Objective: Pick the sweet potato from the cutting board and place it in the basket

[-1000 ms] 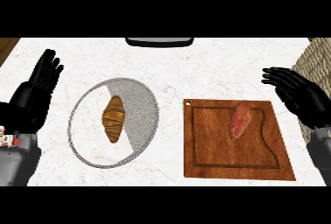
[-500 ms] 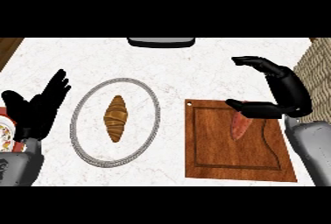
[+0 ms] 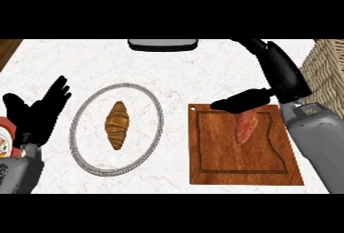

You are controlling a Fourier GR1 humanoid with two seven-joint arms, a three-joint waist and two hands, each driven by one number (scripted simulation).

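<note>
The sweet potato (image 3: 245,128), reddish and elongated, lies on the far right part of the wooden cutting board (image 3: 228,164). My right hand (image 3: 280,69) hovers over the board's far right corner. It is open, its fingers stretch away from me, and its thumb (image 3: 236,102) reaches left just beyond the sweet potato's far end. Nothing is held. The wicker basket (image 3: 328,68) shows at the right edge, partly cut off. My left hand (image 3: 39,109) rests open at the left, fingers up.
A round plate (image 3: 81,113) holding a croissant (image 3: 118,124) sits left of the board. A dark grey object (image 3: 163,44) lies at the counter's far edge. A red and white item (image 3: 5,139) peeks in at the left edge.
My right hand has swung in from the right and moved farther away from me, so its thumb now sits just past the sweet potato's far end. The left hand shifted slightly and stays open.
</note>
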